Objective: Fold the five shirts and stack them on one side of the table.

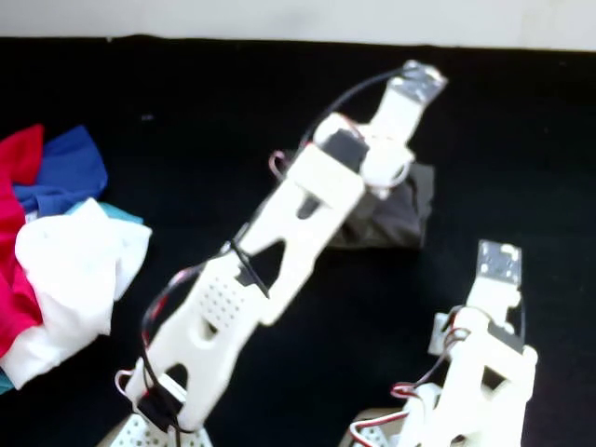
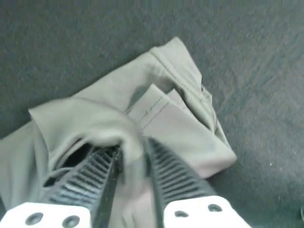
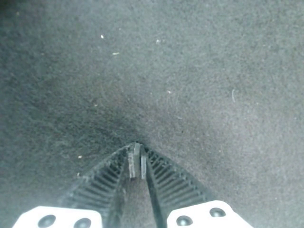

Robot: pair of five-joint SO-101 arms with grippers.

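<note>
The grey shirt (image 2: 166, 118) lies partly folded near the middle of the counter (image 1: 186, 102), with a pinch of its cloth between the left hand's opening fingers. The right hand (image 3: 137, 154) is closed on nothing above bare counter. The other shirts (image 1: 65, 251), red, blue, white and teal, sit crumpled at one side, so most of the folding looks undone.

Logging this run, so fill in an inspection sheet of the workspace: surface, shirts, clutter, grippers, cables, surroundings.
Surface: black cloth table, lightly specked with lint.
Job's things: grey shirt bunched mid-table; unfolded pile of red, blue, white and teal shirts at one edge.
Clutter: nothing seen.
Grippers: left gripper opening around a fold of the grey shirt; right gripper shut, empty, over bare cloth.
Cables: red and black wires along the left arm.
Surroundings: pale wall behind the table.
</note>
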